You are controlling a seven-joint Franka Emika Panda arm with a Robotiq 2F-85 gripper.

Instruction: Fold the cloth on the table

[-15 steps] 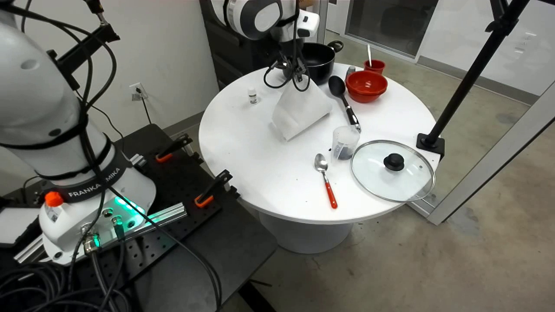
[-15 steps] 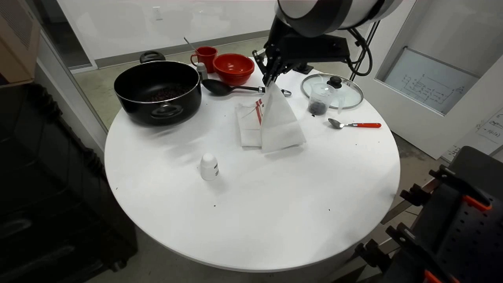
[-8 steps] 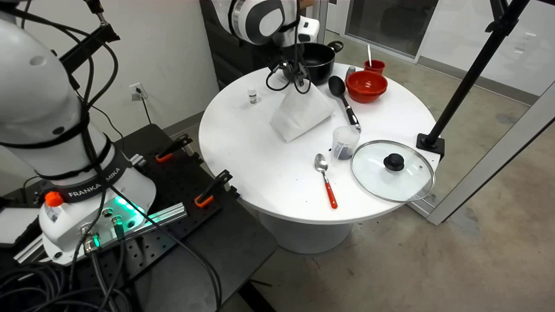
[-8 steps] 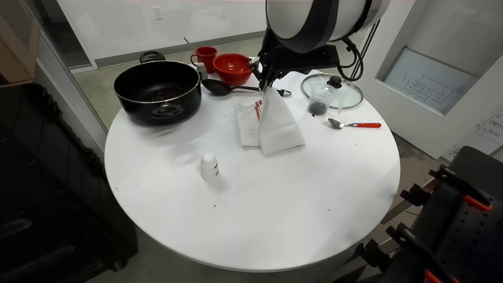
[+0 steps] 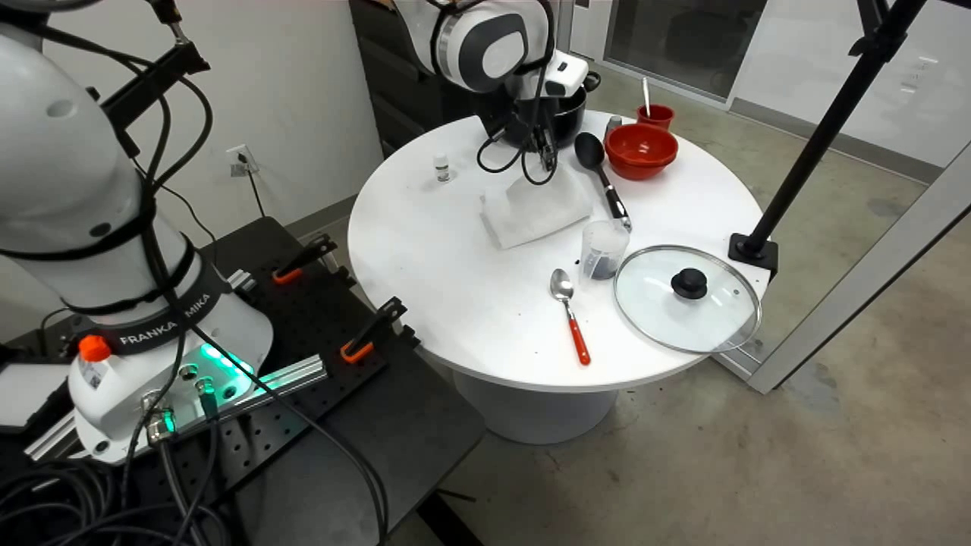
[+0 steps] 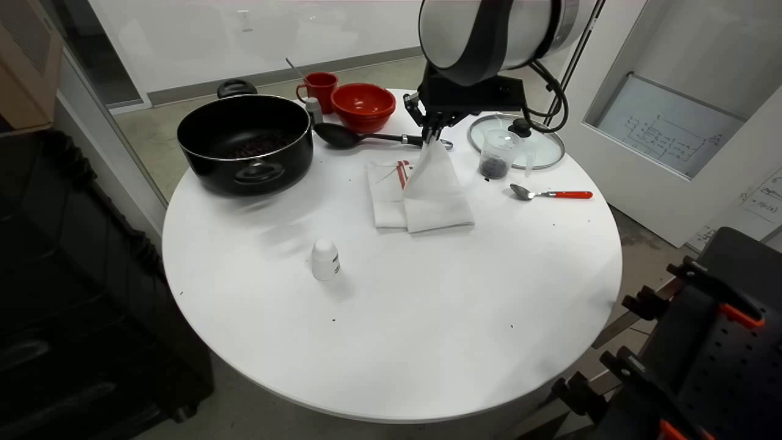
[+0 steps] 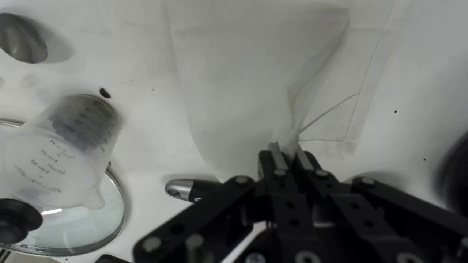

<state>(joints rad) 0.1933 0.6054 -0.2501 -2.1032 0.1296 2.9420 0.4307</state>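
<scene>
Your jaws are clenched on the white cloth (image 6: 421, 201), toward 12 o'clock on the round table (image 6: 391, 342) in an exterior view, its pinched flap (image 6: 437, 189) standing to a peak. You seem mid-fold; next, lay that flap flat, then let go. The flap seems to mask part of the red stripe (image 6: 402, 173); in the wrist view the black pot (image 7: 460, 175) is cut off toward 3 o'clock.

We see the cloth (image 6: 427, 197) resting partly on the round white table (image 6: 391, 342). In an exterior view, the black pot (image 6: 214, 174) and white shaker (image 6: 325, 261) stand left of it; farther back, the black spoon (image 6: 380, 137), red bowls (image 6: 365, 116) and red mug (image 6: 324, 91); right, the measuring cup (image 6: 498, 151), glass lid (image 6: 548, 146) and red-handled spoon (image 6: 553, 194).
</scene>
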